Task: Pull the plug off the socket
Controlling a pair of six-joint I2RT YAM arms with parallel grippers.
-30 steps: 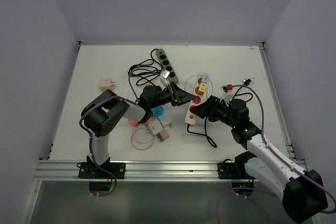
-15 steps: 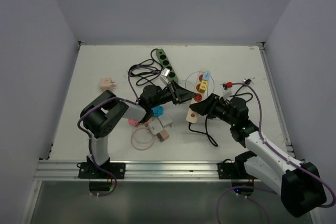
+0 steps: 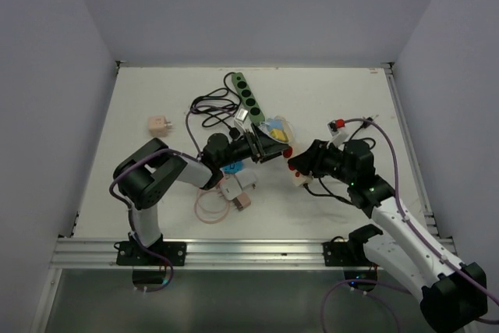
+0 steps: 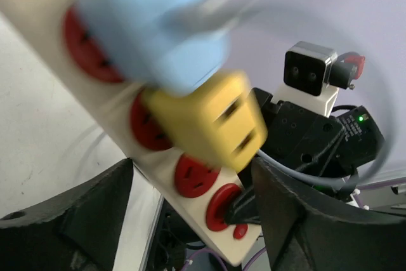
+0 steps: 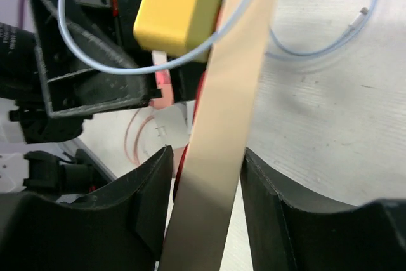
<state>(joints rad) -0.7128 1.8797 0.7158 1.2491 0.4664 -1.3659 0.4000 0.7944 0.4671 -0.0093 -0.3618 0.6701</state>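
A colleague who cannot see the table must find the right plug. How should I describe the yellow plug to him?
At the middle of the table, the right gripper holds a cream power strip with red sockets. Two plugs sit in it side by side. The yellow plug is the boxy one, nearer that gripper than the light blue plug.

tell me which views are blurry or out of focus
left wrist: the light blue plug is smeared by motion blur, the yellow cube plug only slightly soft; right wrist: the beige plastic power strip sits close and soft-edged; top external: sharp, evenly lit, no glare
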